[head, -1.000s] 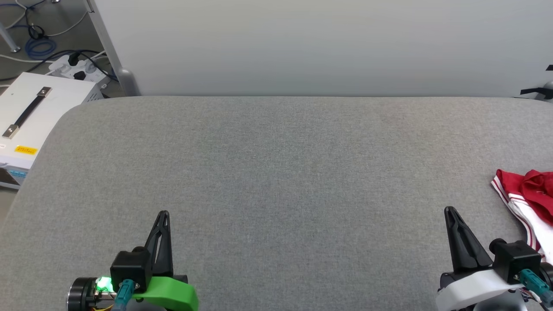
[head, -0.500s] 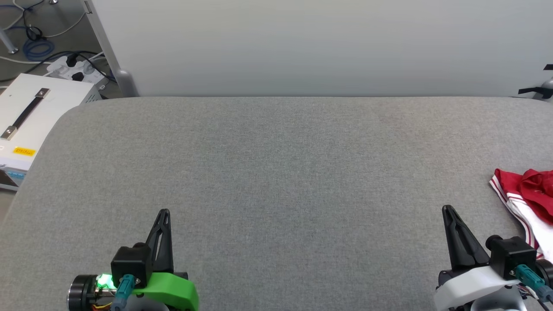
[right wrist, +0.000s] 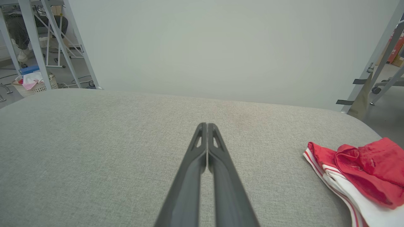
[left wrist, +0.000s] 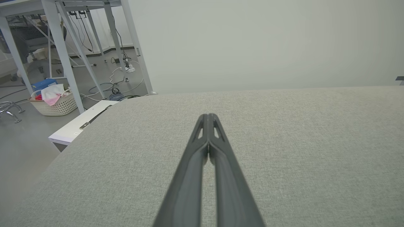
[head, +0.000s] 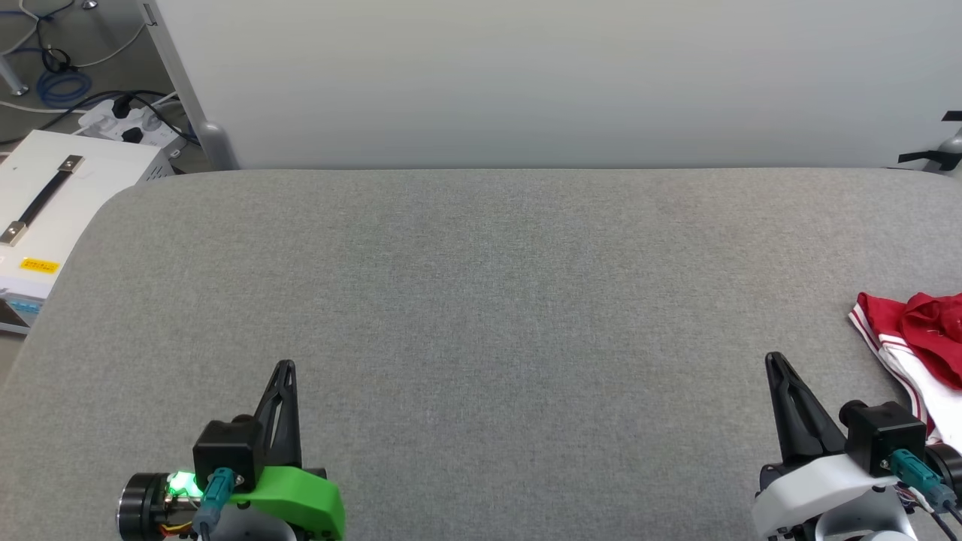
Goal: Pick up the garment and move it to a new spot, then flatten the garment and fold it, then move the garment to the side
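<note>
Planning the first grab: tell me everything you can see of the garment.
The garment is soft red cloth with a white part and red-and-white striped trim. It lies crumpled, red folds bunched over the white, near the right end of the grey fabric-covered table, partly out of the head view. Only the table touches it; the shut right gripper is apart, to its left.

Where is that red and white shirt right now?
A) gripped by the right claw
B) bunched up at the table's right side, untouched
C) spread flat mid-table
B: the garment lies bunched at the right side of the table, apart from the shut right gripper.
</note>
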